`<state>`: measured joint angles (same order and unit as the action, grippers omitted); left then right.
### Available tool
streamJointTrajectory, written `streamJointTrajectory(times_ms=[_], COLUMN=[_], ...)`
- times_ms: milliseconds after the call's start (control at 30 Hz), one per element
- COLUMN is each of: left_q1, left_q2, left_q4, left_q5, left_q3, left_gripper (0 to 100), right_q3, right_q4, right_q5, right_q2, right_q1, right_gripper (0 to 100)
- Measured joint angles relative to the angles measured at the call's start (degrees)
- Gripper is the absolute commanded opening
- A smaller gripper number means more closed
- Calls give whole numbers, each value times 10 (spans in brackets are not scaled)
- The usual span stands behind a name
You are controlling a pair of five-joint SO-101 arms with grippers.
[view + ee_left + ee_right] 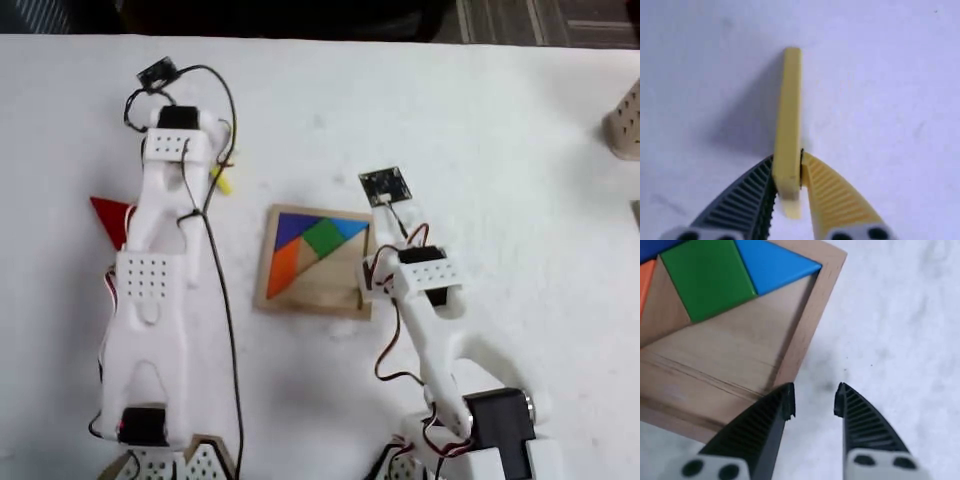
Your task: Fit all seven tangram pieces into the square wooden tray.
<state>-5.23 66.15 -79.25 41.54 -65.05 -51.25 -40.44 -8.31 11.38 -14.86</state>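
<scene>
White desk (500,120), two arms, a part-filled tray between them.
Left gripper (788,160) has its fingers (832,197) clamped on a yellow piece (790,110), held on edge over bare desk. Right gripper (814,400) hangs with fingers (860,425) apart and nothing between them, at the outer edge of the wooden tray (810,330), near a corner. Inside the tray a light blue triangle (772,262), a green square (707,277), an orange piece (645,277) and a dark blue piece (655,247) lie packed together. A red triangle (108,215) lies beside the left arm, well apart from the tray.
</scene>
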Motion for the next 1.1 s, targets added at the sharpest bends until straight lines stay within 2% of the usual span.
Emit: streamJointTrajectory(times_ms=[200, 533, 800, 967, 1100], left_q1=[2, 62, 135, 176, 178], left_q2=[0, 0, 0, 0, -7], left_q4=[-21, -221, -229, -229, -229], left_q5=[0, 0, 0, -3, -56], left_q3=[-17, -193, -198, -198, -176], left_gripper=[20, 20, 20, 20, 20], right_q3=[-4, -51, -54, -54, -54], right_q4=[-4, -16, -31, -31, -31], right_q5=[0, 0, 46, 53, 53], right_q2=[11, 111, 108, 108, 108], right_q1=[36, 111, 199, 216, 215], right_gripper=[137, 137, 137, 137, 137])
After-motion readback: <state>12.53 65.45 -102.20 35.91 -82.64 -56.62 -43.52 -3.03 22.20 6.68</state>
